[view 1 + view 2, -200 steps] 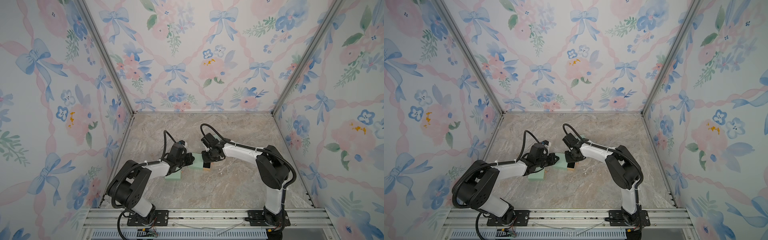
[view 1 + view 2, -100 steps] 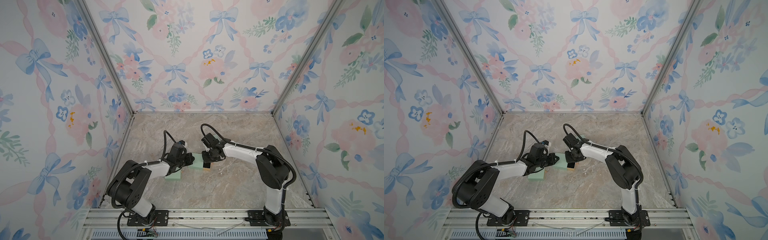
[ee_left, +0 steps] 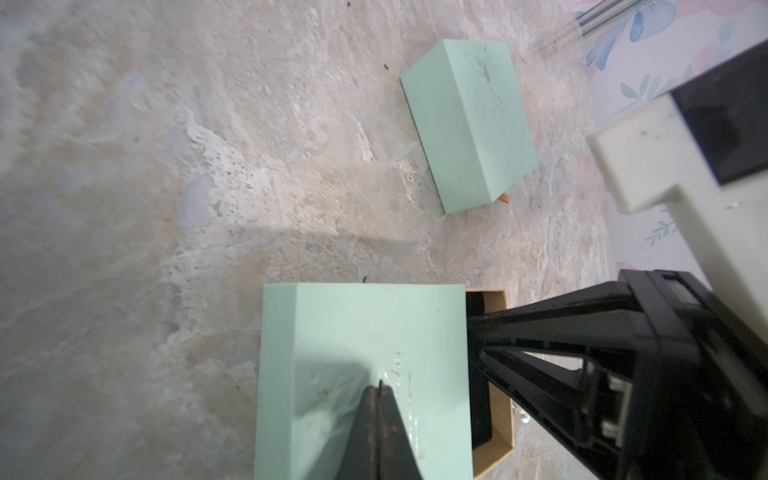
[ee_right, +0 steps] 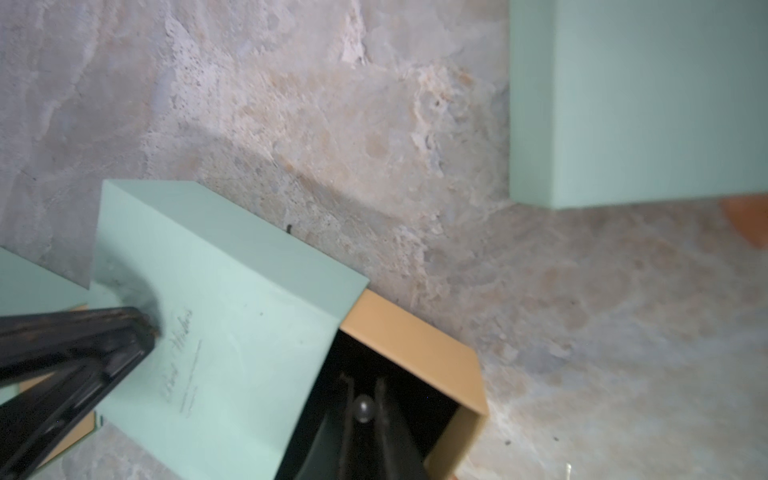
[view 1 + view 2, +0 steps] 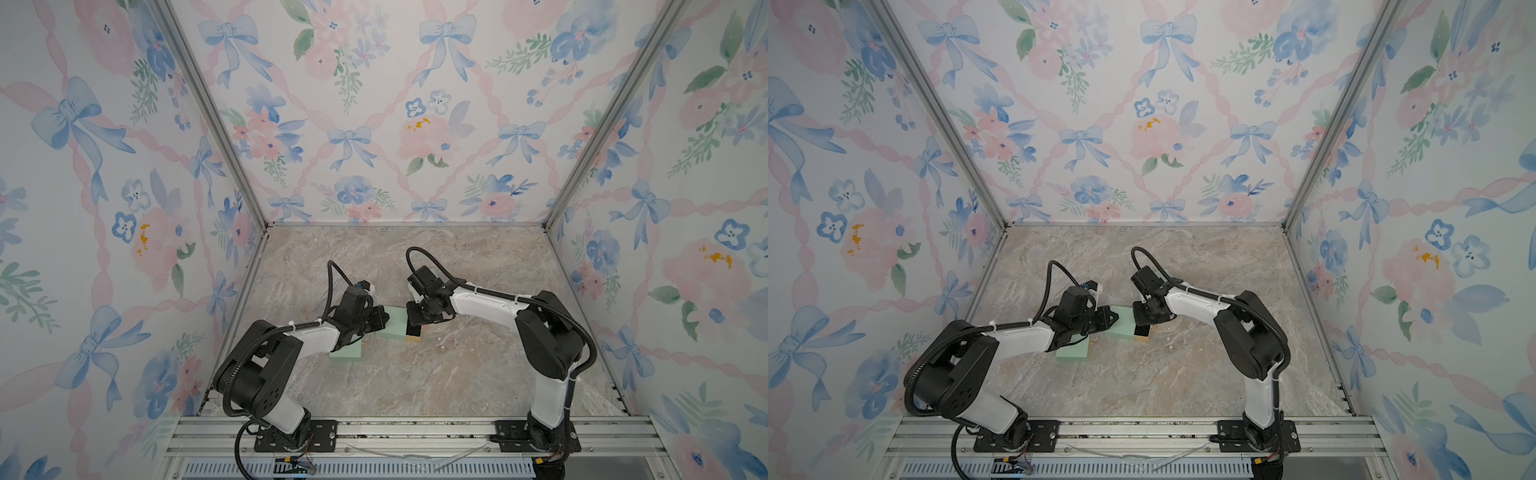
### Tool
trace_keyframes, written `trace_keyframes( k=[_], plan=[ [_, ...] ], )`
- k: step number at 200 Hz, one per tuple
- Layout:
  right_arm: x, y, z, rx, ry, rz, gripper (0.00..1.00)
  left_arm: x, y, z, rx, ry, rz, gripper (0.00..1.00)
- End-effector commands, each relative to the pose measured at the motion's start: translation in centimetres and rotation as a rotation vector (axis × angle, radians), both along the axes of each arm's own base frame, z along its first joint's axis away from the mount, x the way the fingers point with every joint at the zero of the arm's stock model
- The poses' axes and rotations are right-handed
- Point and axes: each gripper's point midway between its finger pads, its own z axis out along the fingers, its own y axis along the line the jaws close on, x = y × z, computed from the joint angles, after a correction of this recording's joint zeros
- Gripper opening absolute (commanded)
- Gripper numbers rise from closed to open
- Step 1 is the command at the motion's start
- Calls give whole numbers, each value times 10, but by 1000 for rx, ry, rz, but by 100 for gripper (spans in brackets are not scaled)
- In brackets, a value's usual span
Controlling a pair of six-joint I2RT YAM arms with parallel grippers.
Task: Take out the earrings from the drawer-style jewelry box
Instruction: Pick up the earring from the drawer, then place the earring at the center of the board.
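Note:
The jewelry box [image 5: 394, 325] is a mint-green sleeve [image 3: 374, 324] with a tan, black-lined drawer [image 4: 411, 336] pulled out toward the right arm. My left gripper [image 3: 380, 386] is shut with nothing in it, its tip pressing on the sleeve's top [image 4: 232, 332]. My right gripper [image 4: 362, 384] reaches into the open drawer [image 5: 414, 334] and is shut on one earring [image 4: 362, 409], a small round pearl-like bead between its fingers. Two more tiny whitish earrings [image 5: 441, 345] lie on the table just right of the drawer in both top views [image 5: 1169, 345].
A second mint-green box [image 3: 469, 124] lies closed on the marble table beside the left arm [image 5: 347, 353], close to the jewelry box. Floral walls enclose the table on three sides, and an aluminium rail [image 5: 395, 432] runs along the front edge.

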Motion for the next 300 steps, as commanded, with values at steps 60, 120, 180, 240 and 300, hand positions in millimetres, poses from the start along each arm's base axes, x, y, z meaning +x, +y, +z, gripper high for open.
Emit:
trace_keyframes(
  k=[60, 120, 180, 240, 300],
  plan=[
    [-3, -20, 24, 88, 2, -50, 13, -41, 34, -61, 177, 211, 21, 0],
    [-3, -48, 43, 122, -36, -110, 13, -41, 34, -60, 176, 210, 21, 0],
    [-2, -93, 18, 104, 11, -221, 13, -40, 33, -60, 176, 211, 16, 0],
    [-2, -92, -16, 128, 81, -257, 14, -41, 33, -58, 172, 207, 16, 0],
    [-4, -94, -28, 117, 97, -271, 14, -41, 35, -53, 179, 197, 19, 0]
  ],
)
